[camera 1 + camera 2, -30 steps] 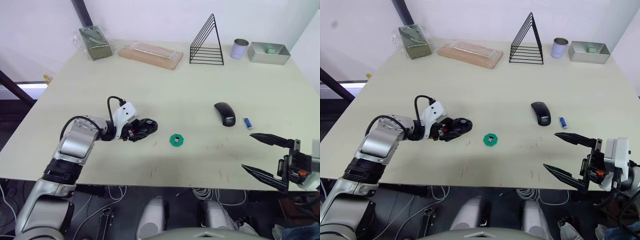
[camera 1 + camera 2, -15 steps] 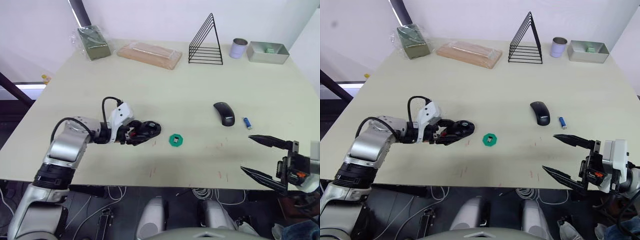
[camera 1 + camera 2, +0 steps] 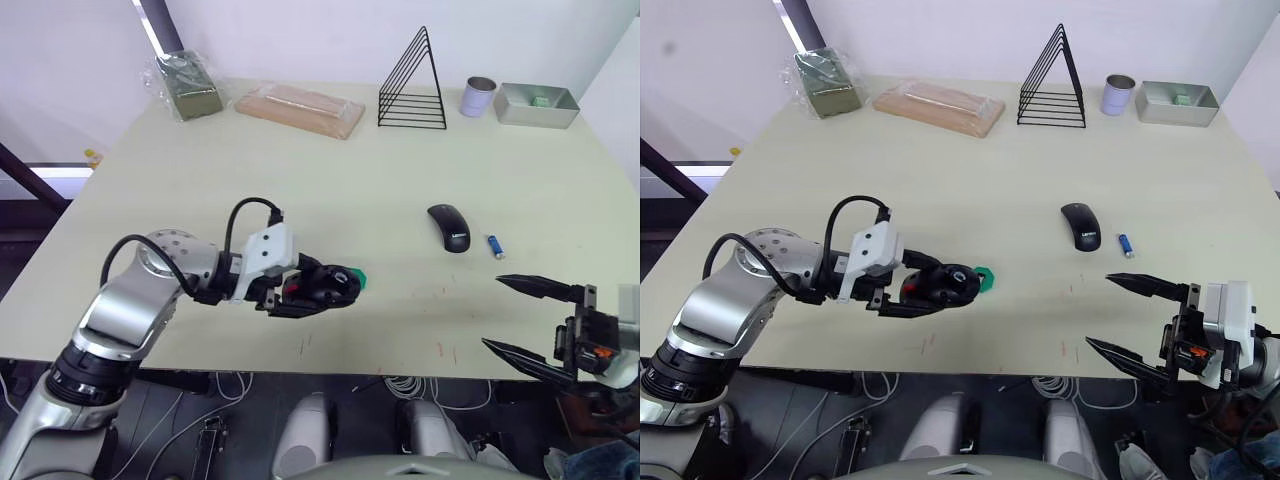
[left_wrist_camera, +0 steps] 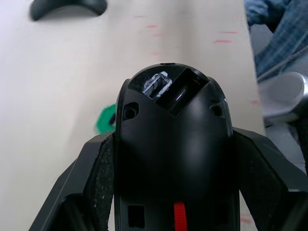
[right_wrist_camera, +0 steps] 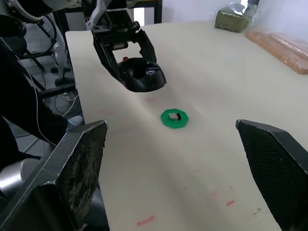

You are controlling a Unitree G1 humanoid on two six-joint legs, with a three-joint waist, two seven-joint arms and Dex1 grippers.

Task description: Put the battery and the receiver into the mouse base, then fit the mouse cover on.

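My left gripper (image 3: pixel 328 289) is shut on the mouse base (image 4: pixel 173 144), a black body with a red inside, held well above the table. It hangs right beside the green disc (image 5: pixel 174 119), and in the head views it covers part of that disc. The receiver (image 5: pixel 174 116), a tiny dark nub, lies on the disc. The mouse cover (image 3: pixel 450 227), a glossy black shell, rests on the table at the right. The blue battery (image 3: pixel 495 246) lies just right of the cover. My right gripper (image 3: pixel 494 314) stands open off the table's near right edge, with nothing between its fingers.
Along the far edge stand a black wire rack (image 3: pixel 413 85), a metal cup (image 3: pixel 481 97) and a metal tray (image 3: pixel 537 105). A wrapped wooden board (image 3: pixel 300 108) and a green packet (image 3: pixel 187 85) lie at the far left. Small red marks dot the near tabletop.
My left gripper has carried the mouse base to the right, up to the green disc, which it now partly hides. The right gripper has hardly moved.
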